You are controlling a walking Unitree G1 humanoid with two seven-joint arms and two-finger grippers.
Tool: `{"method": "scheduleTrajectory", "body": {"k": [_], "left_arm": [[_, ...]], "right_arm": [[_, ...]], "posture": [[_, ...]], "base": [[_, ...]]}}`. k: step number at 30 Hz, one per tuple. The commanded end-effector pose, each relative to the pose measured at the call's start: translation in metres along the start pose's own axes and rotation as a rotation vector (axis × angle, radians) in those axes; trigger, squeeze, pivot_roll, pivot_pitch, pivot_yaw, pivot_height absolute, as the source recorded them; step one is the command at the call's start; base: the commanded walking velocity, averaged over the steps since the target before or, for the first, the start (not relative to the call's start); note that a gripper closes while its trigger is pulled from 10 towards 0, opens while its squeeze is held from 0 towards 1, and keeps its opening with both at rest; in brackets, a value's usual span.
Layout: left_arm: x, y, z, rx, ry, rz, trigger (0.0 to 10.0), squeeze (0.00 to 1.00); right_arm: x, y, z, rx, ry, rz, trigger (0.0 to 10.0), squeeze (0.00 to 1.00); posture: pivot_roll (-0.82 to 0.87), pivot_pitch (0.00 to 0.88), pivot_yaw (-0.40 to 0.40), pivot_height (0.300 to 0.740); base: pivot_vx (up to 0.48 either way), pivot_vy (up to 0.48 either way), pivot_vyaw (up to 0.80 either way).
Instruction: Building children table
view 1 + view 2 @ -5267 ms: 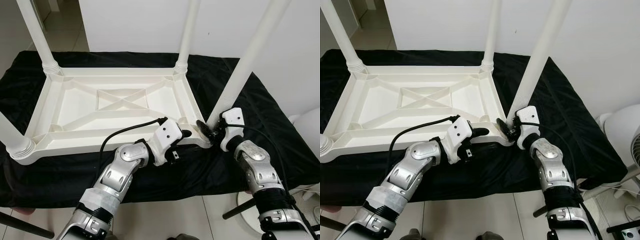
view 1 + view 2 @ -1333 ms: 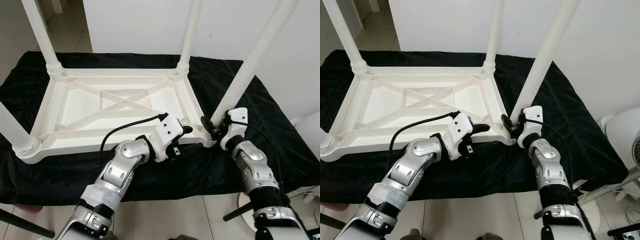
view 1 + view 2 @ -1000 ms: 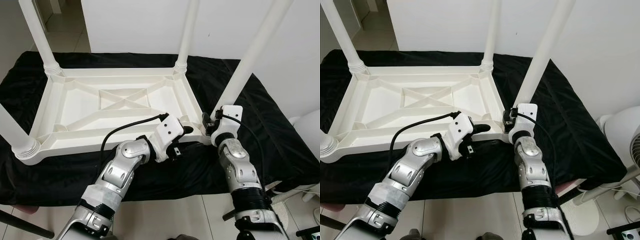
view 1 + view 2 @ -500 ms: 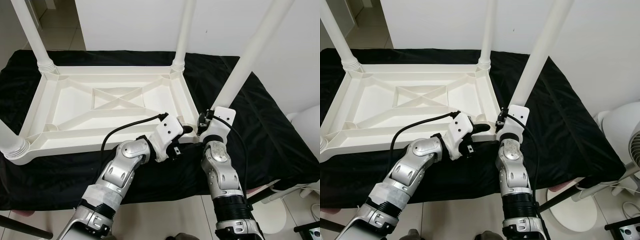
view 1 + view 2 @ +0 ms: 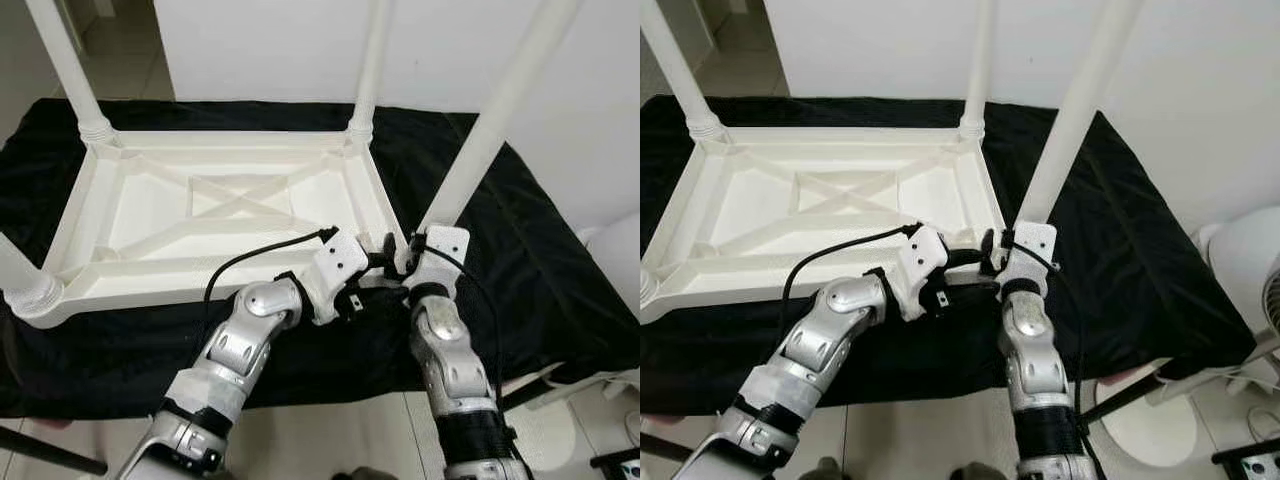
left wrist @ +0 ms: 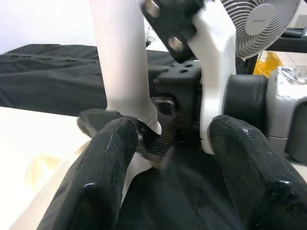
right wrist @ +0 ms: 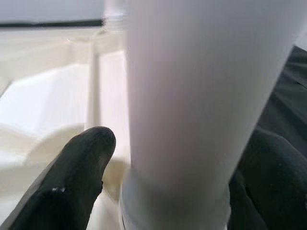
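Four legs: white round legs are standing up from the corners of an upturned white plastic children's table [image 5: 230, 215], which is lying top-down with its ribbed underside and cross brace facing up.
Table position: it is resting on a black cloth [image 5: 520, 260] covering a low surface, straight ahead of the robot.
Near right leg [image 5: 490, 120]: this leg is rising at a slant from the table's near right corner, the corner nearest both arms.
Right gripper [image 7: 163, 191]: it is reaching in at the base of the near right leg; the wrist view is showing one black finger [image 7: 72, 177] on each side of the leg, spread around it. Whether the pads are pressing on the leg cannot be told.
Left gripper [image 6: 165, 158]: it is sitting at the table's near edge just beside the same corner, its two black fingers [image 6: 103, 167] held apart with nothing between them, pointing toward the leg base and the right wrist housing.
Arms: both silver arms are coming up from the bottom of the head view and meeting at that corner, the left wrist trailing a black cable [image 5: 250, 262].
Other legs: the far left leg [image 5: 70, 70], far right leg [image 5: 370, 65] and near left leg [image 5: 22, 280] are standing in their corner sockets.
Surroundings: a white wall [image 5: 280, 45] is rising behind the cloth, pale floor tiles [image 5: 330, 435] are lying in front, and a white fan [image 6: 261, 21] is standing off to the robot's right.
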State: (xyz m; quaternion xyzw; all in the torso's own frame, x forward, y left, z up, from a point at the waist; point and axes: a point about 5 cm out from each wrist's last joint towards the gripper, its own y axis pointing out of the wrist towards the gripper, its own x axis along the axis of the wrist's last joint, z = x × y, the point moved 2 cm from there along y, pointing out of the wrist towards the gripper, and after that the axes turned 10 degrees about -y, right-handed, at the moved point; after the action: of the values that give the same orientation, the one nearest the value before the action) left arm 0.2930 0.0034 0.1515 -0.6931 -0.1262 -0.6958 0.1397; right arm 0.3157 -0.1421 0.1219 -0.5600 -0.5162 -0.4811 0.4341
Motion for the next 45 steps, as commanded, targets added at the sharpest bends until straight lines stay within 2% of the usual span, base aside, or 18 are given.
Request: {"method": "scheduleTrajectory", "body": {"k": [1,2,3,7,10,11,14,23,27,28,29,30,31,32,43,44,45], "left_arm": [[-0.003,-0.002,0.002,0.045,0.003,0.003,10.0,0.00],[-0.003,-0.002,0.002,0.045,0.003,0.003,10.0,0.00],[-0.005,-0.004,0.001,0.032,0.001,0.012,10.0,0.00],[-0.006,-0.005,0.000,0.025,0.001,0.016,10.0,0.00],[-0.006,-0.007,-0.005,-0.009,-0.001,0.025,10.0,0.00],[-0.006,-0.007,-0.005,-0.009,-0.001,0.025,10.0,0.00],[-0.007,-0.006,-0.002,0.001,0.018,0.028,10.0,0.00],[-0.005,-0.005,-0.001,0.008,0.024,0.027,10.0,0.00],[-0.005,-0.005,-0.001,0.012,0.027,0.026,10.0,0.00],[-0.005,-0.006,-0.001,0.013,0.026,0.026,10.0,0.00],[-0.005,-0.006,-0.001,0.013,0.026,0.026,10.0,0.00],[-0.005,-0.006,-0.001,0.013,0.025,0.026,10.0,0.00],[-0.005,-0.006,-0.001,0.013,0.025,0.026,10.0,0.00],[-0.005,-0.006,-0.002,0.013,0.024,0.027,10.0,0.00],[-0.006,-0.006,-0.004,0.015,0.020,0.025,10.0,0.00],[-0.006,-0.006,-0.004,0.014,0.019,0.025,10.0,0.00],[-0.006,-0.006,-0.004,0.014,0.018,0.024,10.0,0.00]], "right_arm": [[-0.002,-0.001,-0.001,0.040,-0.020,-0.011,10.0,0.18],[-0.002,-0.001,-0.001,0.040,-0.020,-0.011,10.0,0.18],[-0.005,-0.003,-0.007,0.126,-0.016,-0.027,10.0,0.00],[-0.005,-0.003,-0.009,0.160,-0.014,-0.034,10.0,0.00],[0.000,0.000,-0.020,0.294,-0.069,-0.101,10.0,0.00],[0.000,0.000,-0.020,0.294,-0.069,-0.101,10.0,0.00],[0.003,0.006,-0.024,0.430,-0.088,-0.123,10.0,0.00],[0.005,0.014,-0.026,0.516,-0.108,-0.133,10.0,0.00],[0.002,0.021,-0.024,0.608,-0.127,-0.119,10.0,0.00],[-0.001,0.022,-0.023,0.625,-0.127,-0.110,7.4,0.00],[-0.001,0.022,-0.023,0.625,-0.127,-0.110,7.4,0.00],[-0.002,0.023,-0.023,0.633,-0.126,-0.105,4.1,0.00],[-0.002,0.023,-0.023,0.633,-0.126,-0.105,4.1,0.00],[-0.005,0.024,-0.022,0.645,-0.122,-0.095,0.0,0.00],[-0.021,0.018,-0.024,0.661,-0.070,-0.042,0.0,0.00],[-0.022,0.017,-0.025,0.649,-0.068,-0.038,4.5,0.00],[-0.023,0.018,-0.026,0.639,-0.069,-0.037,4.5,0.00]], "posture": [[0.02,0.000,-0.076,0.740],[0.02,0.000,-0.076,0.740],[0.02,0.000,-0.075,0.740],[0.02,0.000,-0.075,0.740],[0.02,0.000,-0.070,0.740],[0.02,0.000,-0.070,0.740],[0.02,0.000,-0.069,0.740],[0.04,0.000,-0.070,0.740],[0.05,0.000,-0.073,0.740],[0.05,0.000,-0.074,0.740],[0.05,0.000,-0.074,0.740],[0.05,0.000,-0.073,0.740],[0.05,0.000,-0.073,0.740],[0.05,0.000,-0.073,0.740],[0.04,0.000,-0.080,0.740],[0.04,0.000,-0.080,0.740],[0.04,0.000,-0.080,0.740]], "base": [[0.000,0.000,0.00],[0.000,0.000,0.00],[0.000,0.000,0.00],[0.000,0.000,0.00],[0.000,0.000,0.00],[0.000,0.000,0.00],[0.000,0.000,0.00],[0.000,0.000,0.00],[0.000,0.000,0.00],[0.000,0.000,0.00],[0.000,0.000,0.00],[0.000,0.000,0.00],[0.000,0.000,0.00],[0.000,0.000,0.00],[0.000,0.000,0.00],[0.000,0.000,0.00],[0.000,0.000,0.00]]}}
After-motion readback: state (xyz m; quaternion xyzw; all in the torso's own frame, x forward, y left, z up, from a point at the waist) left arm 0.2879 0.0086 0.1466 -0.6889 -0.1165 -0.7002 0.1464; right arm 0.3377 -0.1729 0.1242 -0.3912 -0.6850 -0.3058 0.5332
